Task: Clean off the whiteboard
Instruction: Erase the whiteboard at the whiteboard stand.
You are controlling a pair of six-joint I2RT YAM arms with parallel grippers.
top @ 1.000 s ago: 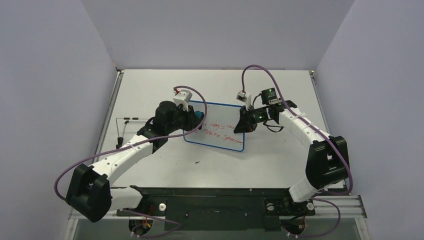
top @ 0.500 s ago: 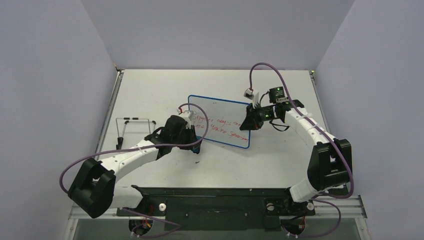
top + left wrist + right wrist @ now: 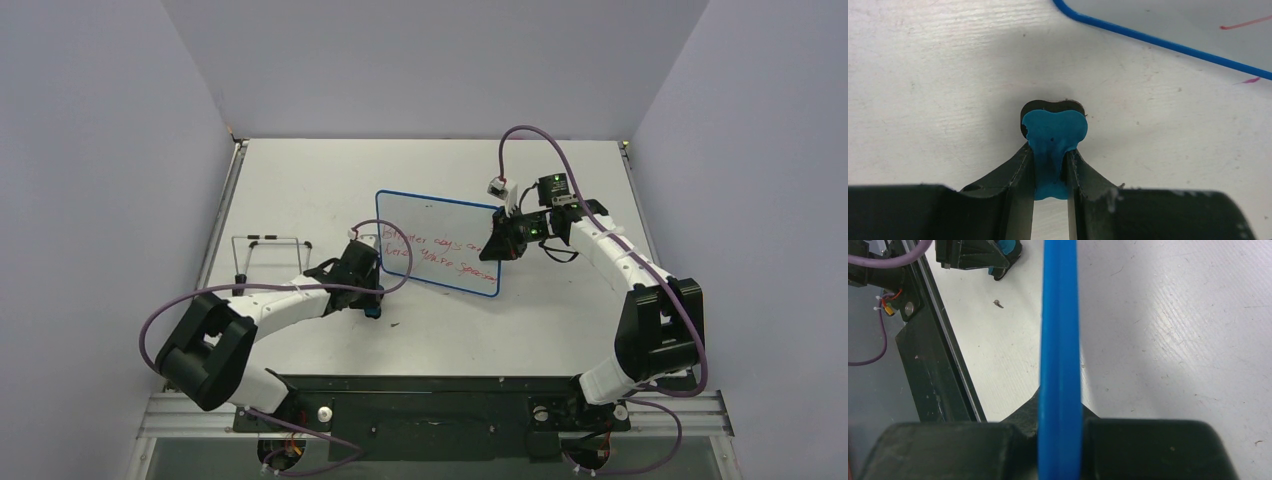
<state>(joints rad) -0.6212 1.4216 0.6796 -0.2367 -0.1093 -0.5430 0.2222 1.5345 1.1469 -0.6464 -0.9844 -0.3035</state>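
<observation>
The whiteboard (image 3: 440, 245), white with a thin blue rim and red handwriting, is tilted up off the table. My right gripper (image 3: 497, 238) is shut on its right edge. In the right wrist view the rim (image 3: 1060, 330) runs edge-on between the jaws of the right gripper (image 3: 1060, 410). My left gripper (image 3: 374, 308) is shut on the blue-and-black eraser (image 3: 1053, 132), low over the table just near-left of the board. In the left wrist view the left gripper (image 3: 1050, 157) pinches the eraser's narrow waist, and the board's rim (image 3: 1158, 42) crosses the upper right.
A thin wire stand (image 3: 270, 248) sits at the table's left. A small dark speck (image 3: 397, 323) lies near the eraser. The black base rail (image 3: 430, 395) runs along the near edge. Grey walls close in the table on three sides.
My left gripper has drawn back from the board's left end towards the near side and come down by the table with the eraser. My right gripper kept the board raised and tilted, and now holds still.
</observation>
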